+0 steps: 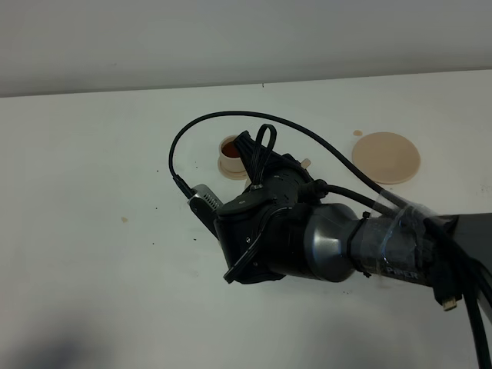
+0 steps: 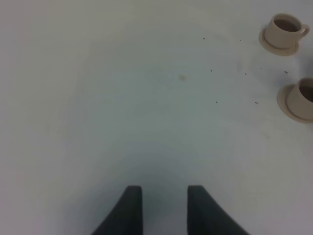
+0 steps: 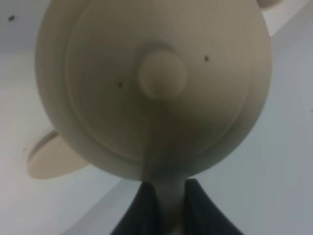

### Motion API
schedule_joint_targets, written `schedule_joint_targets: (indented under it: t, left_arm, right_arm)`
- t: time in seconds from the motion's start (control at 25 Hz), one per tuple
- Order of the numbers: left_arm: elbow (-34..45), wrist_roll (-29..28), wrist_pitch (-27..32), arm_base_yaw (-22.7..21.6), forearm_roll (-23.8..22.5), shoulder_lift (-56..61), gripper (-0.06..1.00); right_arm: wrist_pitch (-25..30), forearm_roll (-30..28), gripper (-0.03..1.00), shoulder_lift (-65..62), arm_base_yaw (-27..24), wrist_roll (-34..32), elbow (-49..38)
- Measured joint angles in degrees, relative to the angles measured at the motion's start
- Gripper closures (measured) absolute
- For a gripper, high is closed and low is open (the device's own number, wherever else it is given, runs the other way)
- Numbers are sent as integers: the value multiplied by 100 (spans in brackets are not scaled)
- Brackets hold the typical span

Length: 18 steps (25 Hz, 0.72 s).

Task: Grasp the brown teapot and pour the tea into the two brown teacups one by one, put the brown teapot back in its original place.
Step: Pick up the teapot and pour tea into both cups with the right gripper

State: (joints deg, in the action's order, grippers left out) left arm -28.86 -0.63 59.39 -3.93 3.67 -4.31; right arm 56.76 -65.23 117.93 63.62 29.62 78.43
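The brown teapot (image 3: 156, 88) fills the right wrist view, its knobbed lid facing the camera. My right gripper (image 3: 165, 198) is shut on its loop handle. In the high view the right arm (image 1: 292, 231) reaches across the middle and hides the teapot. One brown teacup (image 1: 229, 152) with dark tea on its saucer shows just behind the arm. The left wrist view has both teacups (image 2: 282, 30) (image 2: 301, 98) on saucers, far from my left gripper (image 2: 165, 198), which is open and empty over bare table. The original place, a wide tan saucer (image 1: 386, 157), lies bare at the right.
A small saucer edge (image 3: 49, 159) shows below the teapot in the right wrist view. Black cables (image 1: 231, 123) loop above the right arm. The white table (image 1: 92, 192) carries small dark specks and a tan spot (image 1: 124, 219).
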Motion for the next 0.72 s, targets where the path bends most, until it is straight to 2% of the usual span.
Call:
schedule_joint_targets:
  t: [0.72]
  left_arm:
    - [0,0,0,0,0,0,70]
  right_arm:
    - [0,-1,86,0,0,2,0]
